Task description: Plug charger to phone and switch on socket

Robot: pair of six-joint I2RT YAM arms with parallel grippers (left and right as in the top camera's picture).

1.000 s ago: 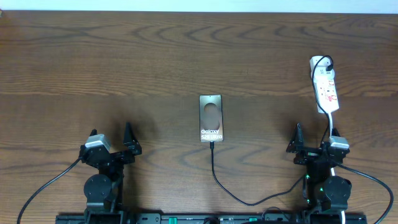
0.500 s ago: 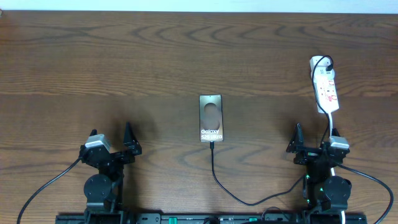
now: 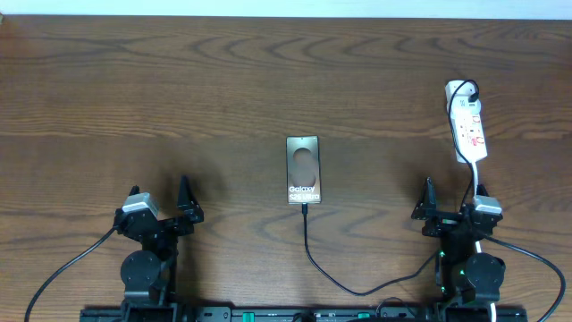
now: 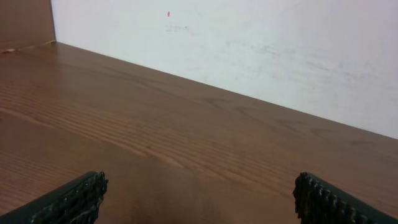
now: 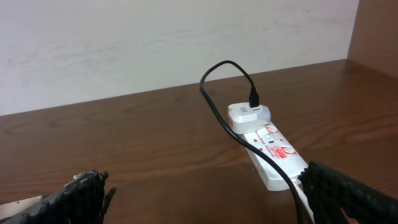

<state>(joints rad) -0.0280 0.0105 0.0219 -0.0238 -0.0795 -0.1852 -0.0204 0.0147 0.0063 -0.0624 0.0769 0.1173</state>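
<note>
Dark-grey phone point(image 3: 303, 170) is lying flat, face-up, mid-desk point(image 3: 179, 89), Galaxy lettering showing. Charger point(image 3: 313, 255) cable is meeting the phone's near short edge and curving right. Its white plug head point(image 5: 247, 115) is sitting in the far end of the white socket point(image 3: 468, 125), which is lying at far right.

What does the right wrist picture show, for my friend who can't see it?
A white power strip with red markings lies on a brown wooden table, a white plug head in its far end and a thin black cable looping up from it. Two black fingers stand wide apart at the bottom corners, holding nothing.
</note>
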